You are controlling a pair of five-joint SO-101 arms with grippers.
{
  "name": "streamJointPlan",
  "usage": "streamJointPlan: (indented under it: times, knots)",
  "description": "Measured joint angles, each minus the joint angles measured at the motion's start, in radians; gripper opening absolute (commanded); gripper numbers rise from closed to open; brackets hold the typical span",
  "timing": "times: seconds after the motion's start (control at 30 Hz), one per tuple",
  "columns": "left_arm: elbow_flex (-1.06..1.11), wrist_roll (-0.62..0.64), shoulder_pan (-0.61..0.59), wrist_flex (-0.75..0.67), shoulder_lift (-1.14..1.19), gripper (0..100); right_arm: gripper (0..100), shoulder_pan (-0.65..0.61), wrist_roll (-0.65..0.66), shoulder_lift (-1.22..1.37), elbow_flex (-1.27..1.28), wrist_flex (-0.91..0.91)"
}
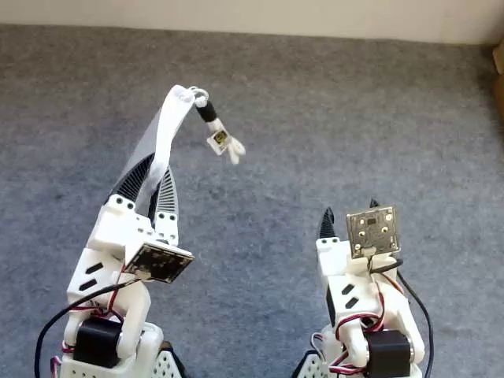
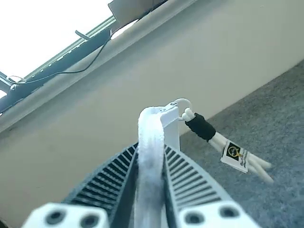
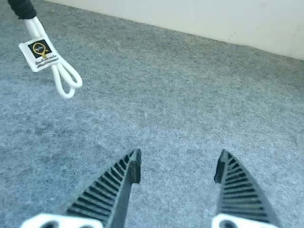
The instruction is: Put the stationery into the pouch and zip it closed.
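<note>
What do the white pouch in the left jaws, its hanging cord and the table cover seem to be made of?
The white pouch: probably see-through plastic; its edge looks slightly fuzzy. The cord: smooth white string, perhaps plastic or rubber, with a black wrap and paper-like tag. The table cover: grey felt or short carpet, matte and fibrous.

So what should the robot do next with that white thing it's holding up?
Probably lay it down on the carpet and let go: the left hand is shut on the white pouch, raised off the carpet, and the cord hangs free.
</note>
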Motion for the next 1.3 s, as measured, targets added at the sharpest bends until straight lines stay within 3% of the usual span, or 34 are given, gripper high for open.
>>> streamJointPlan:
  times: [0.2, 0.5, 0.63, 0.93, 1.3]
  knots:
    - [0.029, 0.069, 0.118, 0.006, 0.0, 0, 23.7, 0.0, 0.0, 0.0, 0.0, 0.0]
    - [0.032, 0.091, 0.292, 0.14, 0.002, 4, 23.7, 0.0, 0.0, 0.0, 0.0, 0.0]
    - [0.032, 0.094, 0.311, 0.167, 0.003, 13, 23.7, 0.0, 0.0, 0.0, 0.009, 0.0]
    - [0.035, 0.164, 0.311, 0.193, 0.008, 21, 23.7, 0.002, -0.002, 0.0, 0.028, 0.0]
    - [-0.172, 0.295, 0.301, 0.471, 0.008, 22, 23.7, 0.0, -0.002, 0.0, 0.028, 0.0]
